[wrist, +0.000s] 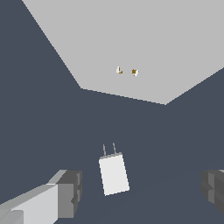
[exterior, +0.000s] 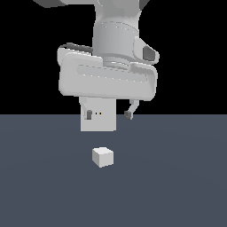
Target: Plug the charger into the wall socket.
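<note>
The charger is a small white cube lying on the dark grey floor, in front of the wall socket. In the wrist view the charger shows two thin prongs pointing toward the wall socket, a flat white panel with two tiny holes. My gripper hangs above and behind the charger, open, holding nothing. Its fingers stand wide on either side of the charger in the wrist view, apart from it. The hand hides the socket's upper part in the exterior view.
The dark grey floor spreads flat all around. Nothing else stands on it besides the charger and the socket panel.
</note>
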You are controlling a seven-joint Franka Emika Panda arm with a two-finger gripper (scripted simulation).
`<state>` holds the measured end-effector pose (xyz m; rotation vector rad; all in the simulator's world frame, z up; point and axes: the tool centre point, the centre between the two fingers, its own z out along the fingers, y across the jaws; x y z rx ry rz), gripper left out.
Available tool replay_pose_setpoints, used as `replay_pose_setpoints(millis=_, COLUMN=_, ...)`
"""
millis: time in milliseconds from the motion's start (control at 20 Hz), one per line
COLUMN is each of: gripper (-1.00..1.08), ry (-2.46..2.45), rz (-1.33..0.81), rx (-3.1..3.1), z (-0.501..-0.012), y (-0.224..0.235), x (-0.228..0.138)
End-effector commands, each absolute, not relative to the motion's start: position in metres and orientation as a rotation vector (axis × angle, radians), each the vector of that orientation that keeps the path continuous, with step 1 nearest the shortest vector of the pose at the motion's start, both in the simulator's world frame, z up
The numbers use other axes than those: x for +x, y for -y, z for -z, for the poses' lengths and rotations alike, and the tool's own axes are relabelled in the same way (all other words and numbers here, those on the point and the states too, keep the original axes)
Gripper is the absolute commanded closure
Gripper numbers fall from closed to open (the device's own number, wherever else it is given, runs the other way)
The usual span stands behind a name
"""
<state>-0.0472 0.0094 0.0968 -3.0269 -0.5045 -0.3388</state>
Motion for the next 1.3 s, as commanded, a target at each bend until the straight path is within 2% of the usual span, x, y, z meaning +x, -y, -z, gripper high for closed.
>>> replay_pose_setpoints(millis=0, gripper=-0.92, ry=0.563, rz=0.38, rx=-3.005, z=-0.091, y=-0.012, x=-0.051)
replay_pose_setpoints(millis=650, gripper=-0.92, ry=0.762, rz=0.512, rx=-2.91, z=-0.067, y=-0.022, x=-0.064)
replay_pose_setpoints(millis=1250, gripper=-0.92, ry=0.795, rz=0.531, rx=-2.892, z=-0.061, y=-0.023, x=-0.066)
